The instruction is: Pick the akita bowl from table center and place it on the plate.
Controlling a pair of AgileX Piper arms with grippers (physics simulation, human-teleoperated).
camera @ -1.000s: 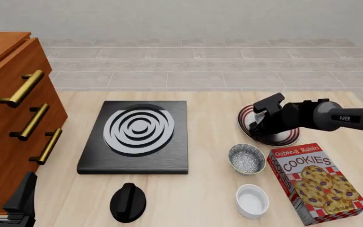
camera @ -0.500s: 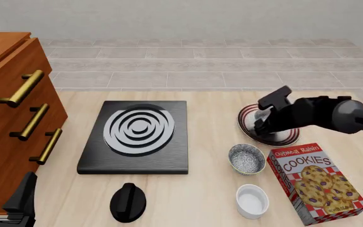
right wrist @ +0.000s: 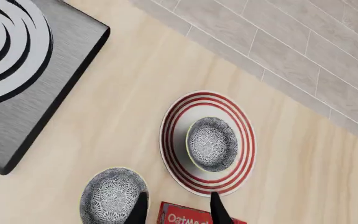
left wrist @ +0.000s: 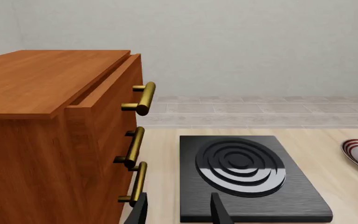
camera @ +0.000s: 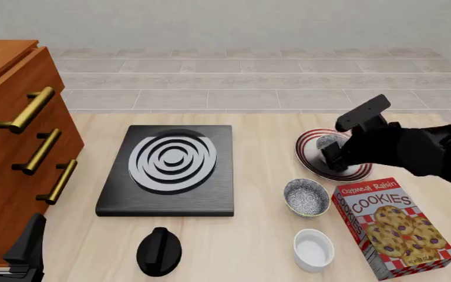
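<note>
Pale wooden worktop (camera: pixel 257 247) carries everything, and your akita bowl (right wrist: pixel 212 143) sits upright in the middle of the plate (right wrist: pixel 175 119) near the right edge, so the placing looks done. Your right pincer (right wrist: pixel 175 205) hangs above it, fingers apart and holding nothing. A 2nd bowl (camera: pixel 307 197) sits just nearer you. Your left pincer (left wrist: pixel 179 212) idles open at the near left corner.

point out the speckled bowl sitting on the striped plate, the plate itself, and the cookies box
grey-white speckled bowl (right wrist: pixel 212 143), right wrist view, its patterned inside
round white plate with dark red stripes (right wrist: pixel 174 122), right wrist view, its striped rim
red oatmeal raisin cookies box (camera: pixel 396 226), front view, its printed top face
</note>
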